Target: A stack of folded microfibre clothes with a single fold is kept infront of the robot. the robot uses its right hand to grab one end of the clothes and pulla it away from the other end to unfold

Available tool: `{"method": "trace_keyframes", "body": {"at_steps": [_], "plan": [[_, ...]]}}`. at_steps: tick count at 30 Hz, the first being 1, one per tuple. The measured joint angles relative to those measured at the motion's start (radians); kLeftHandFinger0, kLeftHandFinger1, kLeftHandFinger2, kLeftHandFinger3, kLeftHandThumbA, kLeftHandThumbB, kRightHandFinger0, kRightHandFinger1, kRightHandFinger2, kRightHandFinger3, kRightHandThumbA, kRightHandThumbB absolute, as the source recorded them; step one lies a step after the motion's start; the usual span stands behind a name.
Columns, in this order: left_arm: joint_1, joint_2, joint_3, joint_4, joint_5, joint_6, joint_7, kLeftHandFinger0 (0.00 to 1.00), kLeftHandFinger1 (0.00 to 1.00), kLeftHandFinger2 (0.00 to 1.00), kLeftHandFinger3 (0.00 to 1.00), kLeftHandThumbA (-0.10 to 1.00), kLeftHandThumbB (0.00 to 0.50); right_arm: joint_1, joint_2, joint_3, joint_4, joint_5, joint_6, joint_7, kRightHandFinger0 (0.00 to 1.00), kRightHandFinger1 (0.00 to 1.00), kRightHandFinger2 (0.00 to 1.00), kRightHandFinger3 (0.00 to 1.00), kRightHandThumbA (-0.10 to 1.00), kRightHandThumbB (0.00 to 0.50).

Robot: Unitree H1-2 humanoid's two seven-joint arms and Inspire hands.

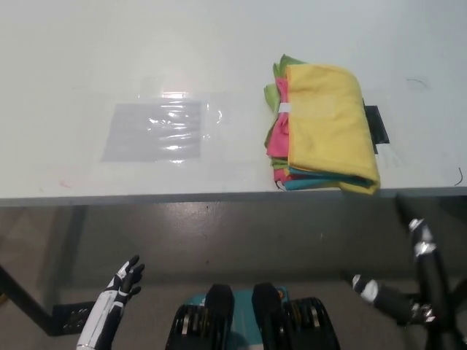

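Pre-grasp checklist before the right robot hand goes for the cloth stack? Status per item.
1. Cloth stack on the table, yellow cloth on top and still folded: ok.
2. Stack within the table edge: not ok; its near corner sits right at the front edge, slightly overhanging.
3. Right robot hand free of the stack: ok; it is below the table edge, not touching the cloths.
4. Right robot hand open for a grasp: ok; it is open, holding nothing.
5. Left robot hand out of the way: ok; resting low at lower left, open, holding nothing.
6. Clear plastic sheet apart from the stack: ok.
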Motion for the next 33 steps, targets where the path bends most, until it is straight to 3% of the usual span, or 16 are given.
{"method": "trace_keyframes", "body": {"at_steps": [3,6,12,18,26,31,33], "plan": [[0.0,0.0,-0.001,0.0,0.0,0.0,-0.004,1.0,1.0,1.0,1.0,1.0,0.131,-0.094,0.0,-0.015,-0.075,-0.058,0.058,0.002,1.0,1.0,1.0,1.0,0.99,0.282],[0.0,0.0,-0.001,0.0,0.0,0.0,-0.007,1.0,1.0,1.0,1.0,1.0,0.151,-0.215,0.001,-0.02,-0.109,-0.125,0.121,0.009,1.0,1.0,1.0,1.0,1.0,0.276],[-0.001,0.0,-0.002,0.0,0.0,0.0,-0.01,1.0,1.0,1.0,1.0,1.0,0.144,-0.459,0.0,-0.016,-0.071,-0.229,0.248,0.026,1.0,1.0,1.0,1.0,1.0,0.294],[-0.001,0.001,-0.002,-0.001,0.0,0.0,-0.013,1.0,1.0,1.0,1.0,1.0,0.154,-0.702,0.002,0.004,0.128,-0.304,0.374,0.03,1.0,1.0,1.0,1.0,1.0,0.28],[-0.004,0.008,-0.002,-0.009,0.0,-0.002,-0.022,1.0,1.0,1.0,1.0,1.0,0.179,-0.945,0.004,0.041,0.473,-0.346,0.508,0.027,1.0,1.0,1.0,1.0,1.0,0.346],[-0.006,0.008,-0.005,-0.02,0.002,-0.004,-0.026,1.0,1.0,1.0,1.0,1.0,0.173,-1.034,0.009,0.06,0.694,-0.351,0.554,-0.001,1.0,1.0,1.0,1.0,1.0,0.314],[-0.004,0.009,-0.006,-0.021,0.004,-0.004,-0.028,1.0,1.0,1.0,1.0,1.0,0.206,-1.045,0.009,0.071,0.756,-0.352,0.567,-0.01,1.0,1.0,1.0,1.0,1.0,0.309]]}}
